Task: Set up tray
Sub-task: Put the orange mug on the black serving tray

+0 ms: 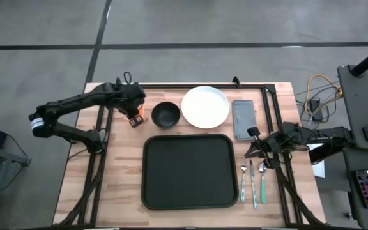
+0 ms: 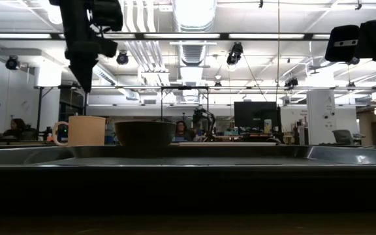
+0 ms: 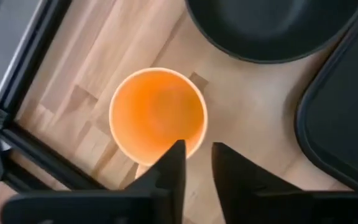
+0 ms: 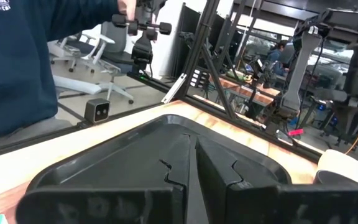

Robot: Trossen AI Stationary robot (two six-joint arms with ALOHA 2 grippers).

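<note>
The large black tray lies flat on the wooden table, near its front edge. An orange cup stands upright left of a black bowl, behind the tray. My left gripper hangs above the cup's rim, fingers pointing down and a little apart, well clear of the cup in the low view. My right gripper hovers shut off the tray's right far corner, pointing across the tray.
A white plate and a grey napkin lie behind the tray, right of the bowl. Cutlery lies right of the tray. The black table frame runs along both sides. A person in a dark blue sleeve stands beyond the table.
</note>
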